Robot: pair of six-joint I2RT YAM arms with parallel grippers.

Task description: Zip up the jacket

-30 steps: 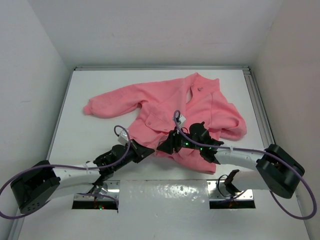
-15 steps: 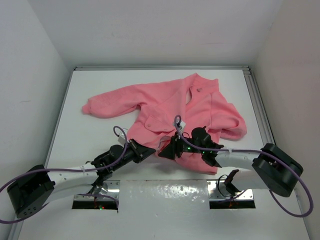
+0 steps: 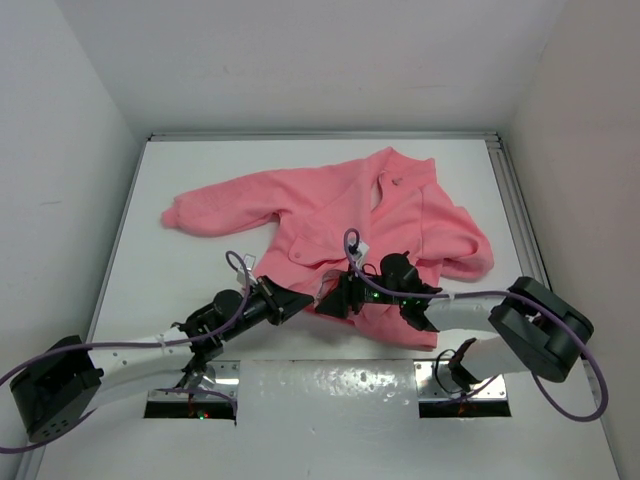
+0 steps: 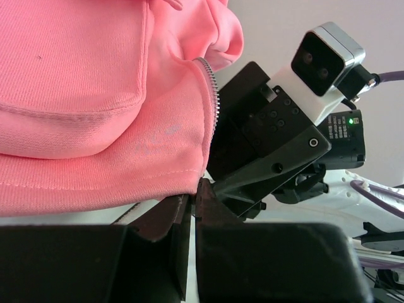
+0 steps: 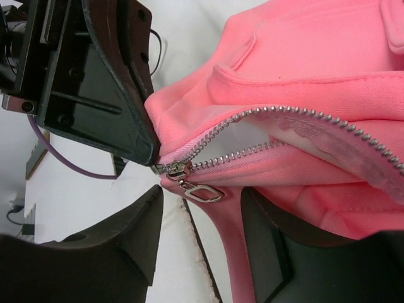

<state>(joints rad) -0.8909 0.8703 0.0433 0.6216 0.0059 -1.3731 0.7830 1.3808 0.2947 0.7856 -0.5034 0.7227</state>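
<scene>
The salmon-pink jacket (image 3: 385,215) lies spread on the white table, collar at the far side and hem towards me. Its zipper is open, with the slider (image 5: 172,168) at the bottom of the hem and the metal pull (image 5: 203,192) hanging below it. My left gripper (image 3: 300,301) is shut on the hem corner just below the slider; in the left wrist view (image 4: 194,197) the fabric edge sits between its closed jaws. My right gripper (image 3: 336,297) is open, and in the right wrist view (image 5: 202,237) its jaws straddle the pull and the hem edge without touching the pull.
White walls enclose the table (image 3: 180,270) on three sides. A metal rail (image 3: 515,210) runs along the right edge. The two grippers are almost touching each other at the hem. The jacket's left sleeve (image 3: 215,210) stretches far left, and the right sleeve (image 3: 465,255) is folded at the right.
My left gripper has risen a little at the zipper's bottom end. My right gripper has shifted slightly towards me. The lower hem is drawn in a little.
</scene>
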